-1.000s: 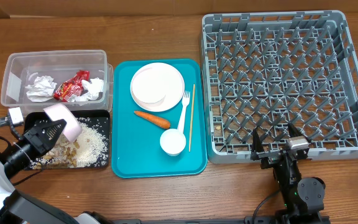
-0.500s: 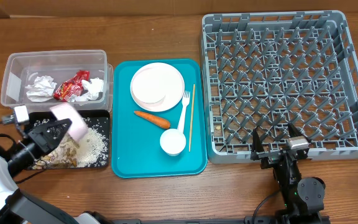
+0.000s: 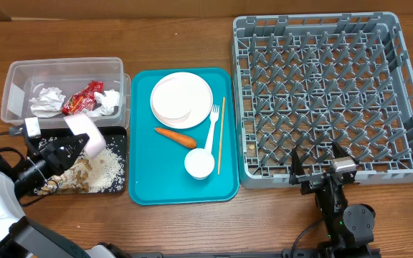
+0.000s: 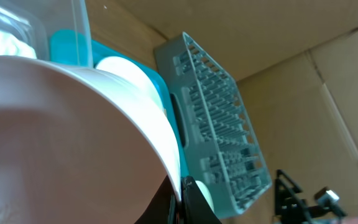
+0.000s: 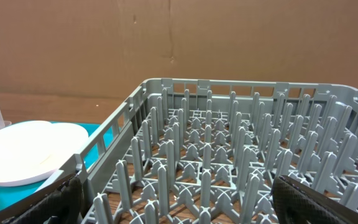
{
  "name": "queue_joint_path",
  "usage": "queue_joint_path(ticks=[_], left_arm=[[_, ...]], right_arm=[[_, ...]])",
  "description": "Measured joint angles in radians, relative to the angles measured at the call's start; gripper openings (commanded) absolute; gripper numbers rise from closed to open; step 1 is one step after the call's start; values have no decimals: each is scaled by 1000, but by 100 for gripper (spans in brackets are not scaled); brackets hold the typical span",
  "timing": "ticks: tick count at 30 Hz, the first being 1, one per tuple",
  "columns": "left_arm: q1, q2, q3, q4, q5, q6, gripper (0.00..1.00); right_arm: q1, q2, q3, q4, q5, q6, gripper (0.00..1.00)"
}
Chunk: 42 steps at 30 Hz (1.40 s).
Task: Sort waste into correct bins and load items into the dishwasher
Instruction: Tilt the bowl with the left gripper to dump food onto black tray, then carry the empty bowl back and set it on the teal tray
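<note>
Nearest, the right hand [image 3: 314, 159] stands spread wide, gripping nothing, at the near edge of the grey dish rack [image 3: 321, 72]. The left hand [image 3: 67, 149] is clamped on the rim of a white bowl [image 3: 86, 133], tilted over the black tray [image 3: 120, 135] of food scraps [image 3: 99, 168]. Behind, the clear tub [image 3: 14, 93] holds napkins [image 3: 46, 100] and a red wrapper [image 3: 82, 99].

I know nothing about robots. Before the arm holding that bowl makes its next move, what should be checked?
1. Grip: left pincer shut on the rim of the white bowl: ok.
2. Bowl tilted over the black tray: ok.
3. Bowl fully emptied: cannot tell.
4. Dish rack free of dishes: ok.
5. Right pincer open, apart from the bowl: ok.
6. Carrot binned: not ok, it lies on the teal tray.
</note>
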Motion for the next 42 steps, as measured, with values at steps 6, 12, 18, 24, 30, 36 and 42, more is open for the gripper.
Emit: queue_joint_path(ticks=[6, 12, 18, 24, 30, 36, 42], left_arm=[[0, 0, -1, 56, -11, -45, 4], [0, 3, -1, 15, -19, -62, 4], [0, 4, -1, 13, -28, -20, 4], [-5, 4, -1, -13, -63, -20, 4], [-75, 4, -1, -33, -110, -25, 4], [-200, 4, -1, -23, -170, -56, 4], [-322, 4, -1, 40, -254, -146, 4]], right_arm=[[0, 0, 0, 0, 0, 0, 100], [0, 0, 0, 0, 0, 0, 100], [0, 0, 0, 0, 0, 0, 100], [0, 0, 0, 0, 0, 0, 100], [0, 0, 0, 0, 0, 0, 100], [0, 0, 0, 0, 0, 0, 100], [0, 0, 0, 0, 0, 0, 100]])
